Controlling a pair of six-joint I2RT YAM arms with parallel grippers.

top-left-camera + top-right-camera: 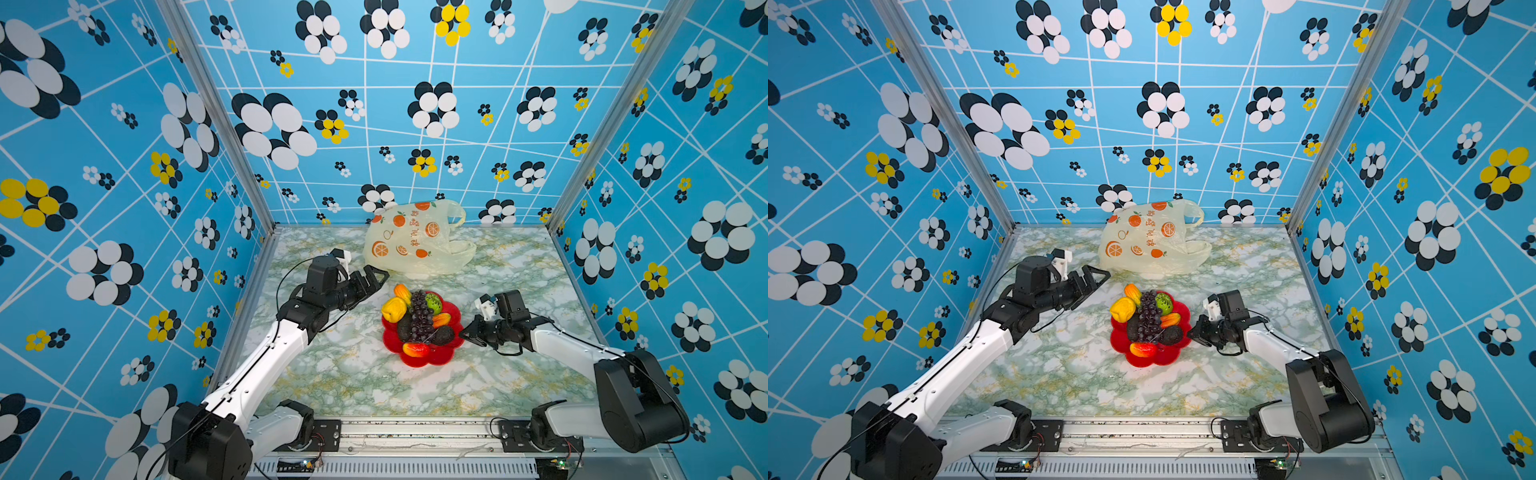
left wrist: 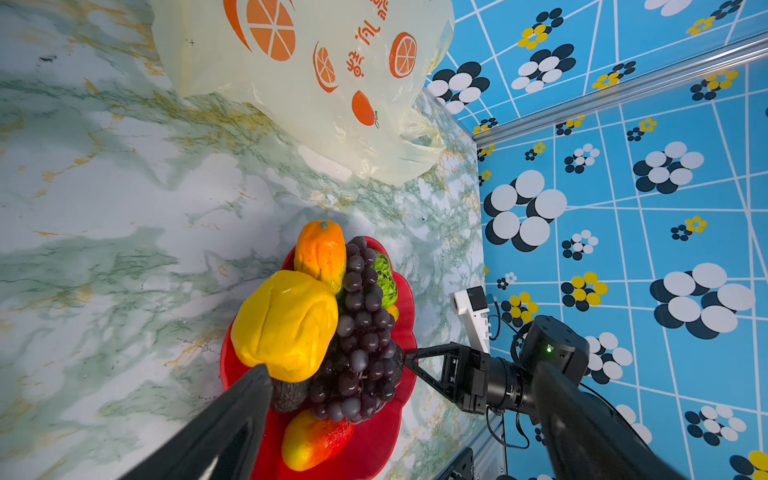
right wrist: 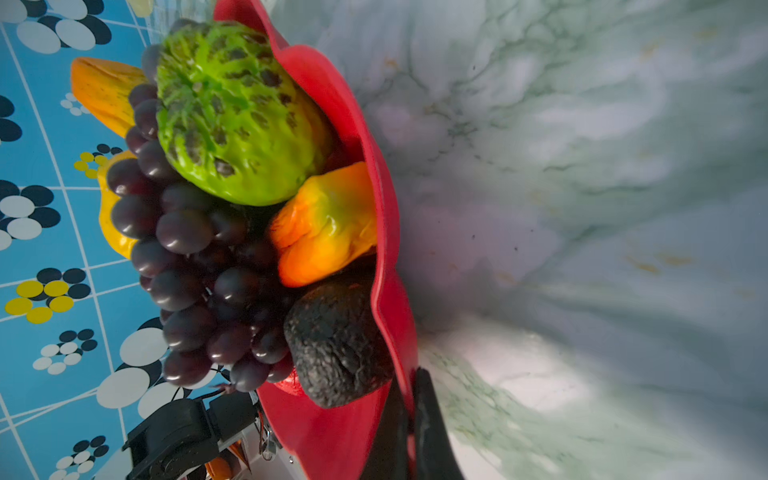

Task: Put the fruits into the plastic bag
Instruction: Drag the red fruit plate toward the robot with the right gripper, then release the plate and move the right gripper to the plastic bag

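fruits, small toys, lie heaped on the red flower-shaped plate, the crinkly cream orange-printed plastic bag just behind. right end effector is clenched on the plate's rim, left end effector released beside the bag; best pin the plate firmly, lift top fruits first

Only writing I'm spotting in here is sitting on the plastic bag: a short run of orange-red characters going down its side, Chinese-looking. The same characters are showing in both top views, and they're coming up bigger on the plastic bag in the left wrist view, characters partly running off the edge. The film is crinkling and the print is blurring, so I'm honestly not making out a single one.
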